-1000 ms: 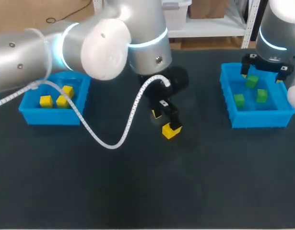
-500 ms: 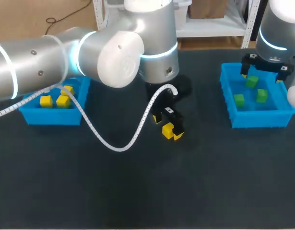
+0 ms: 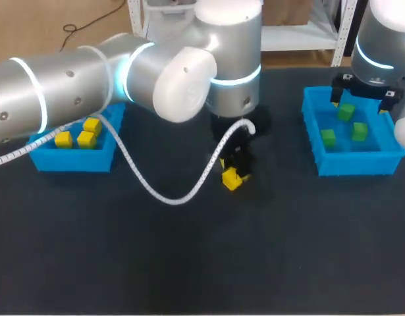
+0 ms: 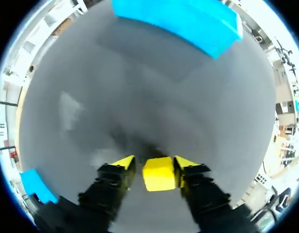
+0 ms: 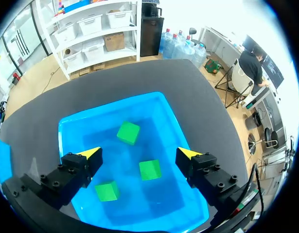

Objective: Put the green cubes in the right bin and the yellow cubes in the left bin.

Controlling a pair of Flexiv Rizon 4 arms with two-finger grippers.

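Observation:
On the dark table, a yellow cube (image 3: 231, 179) (image 4: 159, 173) sits between the yellow-tipped fingers of my left gripper (image 3: 234, 171) (image 4: 154, 165), which are still closing in on it. The left bin (image 3: 70, 162) holds three yellow cubes (image 3: 87, 139). My right gripper (image 3: 363, 96) (image 5: 139, 153) hangs open above the far end of the right bin (image 3: 353, 164) (image 5: 66, 131), with nothing between its fingers. Three green cubes (image 3: 328, 137) (image 5: 128, 132) lie in that bin.
My left arm stretches from the left edge across the back of the table to the middle, with a white spiral cable (image 3: 169, 194) drooping close to the mat. Both bins stand at the table's far sides, with bare mat in front.
My left arm swung a little to the right and its fingers narrowed around the yellow cube, which stays on the table. The right arm has not moved.

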